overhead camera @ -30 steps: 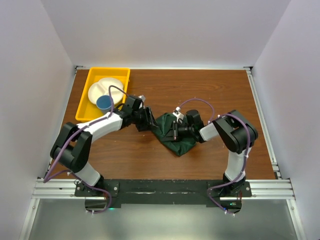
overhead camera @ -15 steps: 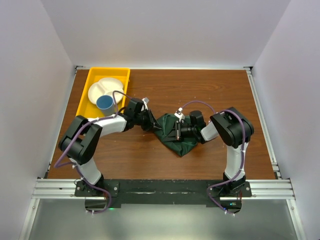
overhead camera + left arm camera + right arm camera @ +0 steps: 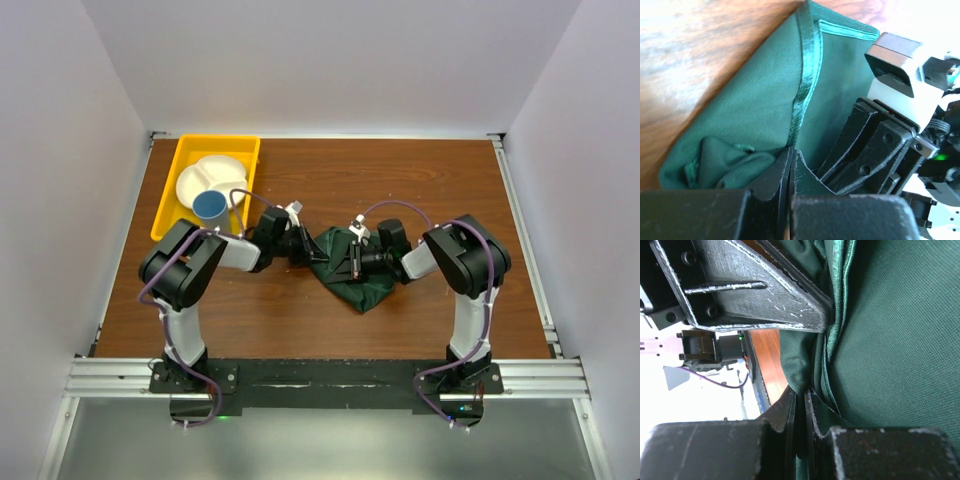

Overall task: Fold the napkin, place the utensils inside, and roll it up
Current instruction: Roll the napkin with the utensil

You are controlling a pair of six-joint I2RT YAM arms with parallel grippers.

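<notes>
The napkin (image 3: 356,287) lies bunched in a partly folded heap at the middle of the table (image 3: 420,180), between my two arms. My left gripper (image 3: 791,156) has its jaws fully closed, with a pinch of green cloth caught between them on the heap's left side, beside a hemmed edge. My right gripper (image 3: 801,394) is closed to a thin gap and clamped on a doubled hem on the heap's front-left edge. The utensils are not visible in any view.

Handling, as judged: the cloth is light and limp and holds no shape. It will sag from any single grip point and may slip from smooth pads. Take hold at a stitched hem or corner, where the layers are thickest
</notes>
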